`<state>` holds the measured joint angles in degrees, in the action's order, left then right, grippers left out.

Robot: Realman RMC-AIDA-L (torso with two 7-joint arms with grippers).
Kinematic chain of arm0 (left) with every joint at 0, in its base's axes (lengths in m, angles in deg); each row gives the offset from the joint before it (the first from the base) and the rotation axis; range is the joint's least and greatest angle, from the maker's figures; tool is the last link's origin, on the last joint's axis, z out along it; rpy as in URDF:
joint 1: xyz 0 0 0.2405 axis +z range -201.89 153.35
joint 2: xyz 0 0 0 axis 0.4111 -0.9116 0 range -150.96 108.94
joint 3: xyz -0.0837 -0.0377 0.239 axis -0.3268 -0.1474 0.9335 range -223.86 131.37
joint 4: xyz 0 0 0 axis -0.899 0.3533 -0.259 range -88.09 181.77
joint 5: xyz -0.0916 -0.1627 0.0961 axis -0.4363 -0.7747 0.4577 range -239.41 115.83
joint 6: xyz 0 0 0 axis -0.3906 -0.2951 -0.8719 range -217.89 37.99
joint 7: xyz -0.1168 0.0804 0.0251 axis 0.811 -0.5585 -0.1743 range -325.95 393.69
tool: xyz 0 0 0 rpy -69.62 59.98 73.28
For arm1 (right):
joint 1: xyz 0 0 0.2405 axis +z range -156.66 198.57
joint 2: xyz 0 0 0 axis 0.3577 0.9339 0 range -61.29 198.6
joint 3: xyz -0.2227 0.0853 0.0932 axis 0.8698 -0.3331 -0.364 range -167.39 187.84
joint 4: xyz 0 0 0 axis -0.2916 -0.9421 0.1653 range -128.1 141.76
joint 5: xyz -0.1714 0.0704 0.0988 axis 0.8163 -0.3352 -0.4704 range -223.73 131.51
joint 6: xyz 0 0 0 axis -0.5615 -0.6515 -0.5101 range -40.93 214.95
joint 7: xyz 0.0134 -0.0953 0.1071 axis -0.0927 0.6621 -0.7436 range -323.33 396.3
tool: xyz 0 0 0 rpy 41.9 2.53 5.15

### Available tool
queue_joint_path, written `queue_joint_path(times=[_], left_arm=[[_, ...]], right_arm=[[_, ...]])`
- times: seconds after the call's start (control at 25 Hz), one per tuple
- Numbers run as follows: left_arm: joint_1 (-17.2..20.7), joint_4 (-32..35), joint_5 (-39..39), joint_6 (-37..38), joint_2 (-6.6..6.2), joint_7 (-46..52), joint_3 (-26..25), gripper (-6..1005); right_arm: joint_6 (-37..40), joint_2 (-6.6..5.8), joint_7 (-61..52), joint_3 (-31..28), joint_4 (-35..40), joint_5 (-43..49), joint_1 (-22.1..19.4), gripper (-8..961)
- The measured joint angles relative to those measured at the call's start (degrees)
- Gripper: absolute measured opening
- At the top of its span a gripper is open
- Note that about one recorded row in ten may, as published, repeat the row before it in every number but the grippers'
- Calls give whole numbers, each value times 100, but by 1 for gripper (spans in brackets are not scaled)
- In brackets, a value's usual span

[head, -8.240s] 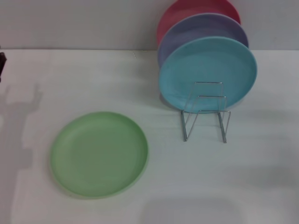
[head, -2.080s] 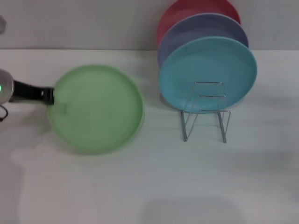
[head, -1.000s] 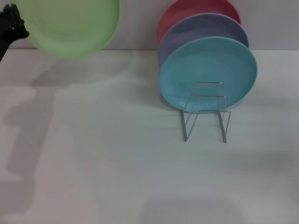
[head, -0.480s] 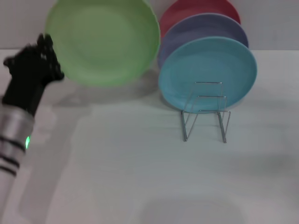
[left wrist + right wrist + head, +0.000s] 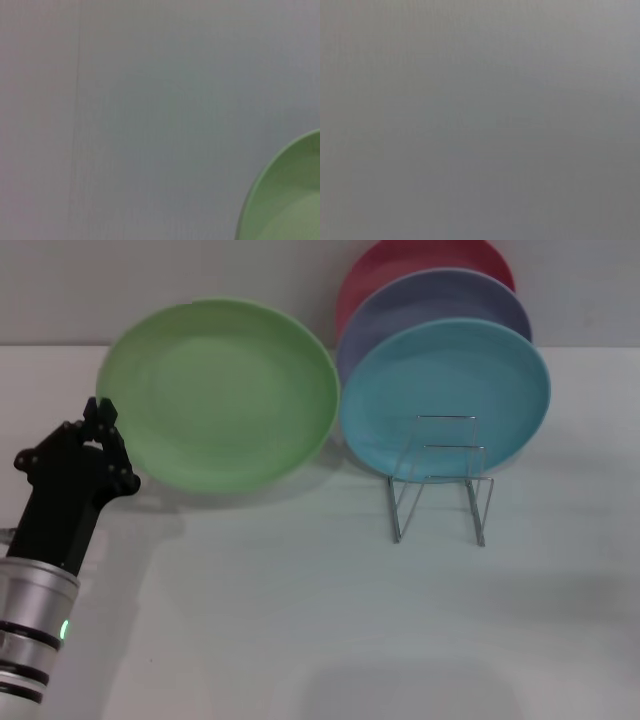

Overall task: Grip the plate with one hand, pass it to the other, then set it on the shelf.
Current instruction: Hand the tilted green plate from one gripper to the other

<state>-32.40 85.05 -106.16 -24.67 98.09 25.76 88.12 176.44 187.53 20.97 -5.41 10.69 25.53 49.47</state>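
The light green plate [image 5: 225, 390] hangs in the air left of the rack, its face tilted toward me. My left gripper [image 5: 102, 418] is shut on its left rim, with the black wrist and silver forearm below it at the lower left. A curved green edge of the plate [image 5: 280, 200] also shows in a corner of the left wrist view. The shelf [image 5: 440, 480], a thin silver wire rack, stands at right of centre with its two front loops bare. My right gripper is out of view; its wrist view shows only plain grey.
A turquoise plate [image 5: 445, 395] stands upright in the rack, with a lavender plate [image 5: 440, 300] and a red plate [image 5: 400, 265] behind it. The green plate's right rim is close to the turquoise one. White tabletop [image 5: 330, 620] spreads in front.
The left arm lifted the plate off the table, swung it up to the far left, then brought it right and down. In the last half second it dropped slightly.
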Motion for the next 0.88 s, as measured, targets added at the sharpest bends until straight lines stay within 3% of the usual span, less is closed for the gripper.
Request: queue_joint_path(times=[0.24,0.36,0.88], left_arm=[[-168,-50,-779,-54,7,-352,446,29],[-231,27,-1212,-73,8,-483,589,30],[-177,59,-1534,-42,8,-468,858,30]], right_arm=[[568,14,-19,560,-200,69,-294,595],[807,30,2,1205,-492,71,-483,595],[1367,48,857,2509,-1900,70,-741,594]])
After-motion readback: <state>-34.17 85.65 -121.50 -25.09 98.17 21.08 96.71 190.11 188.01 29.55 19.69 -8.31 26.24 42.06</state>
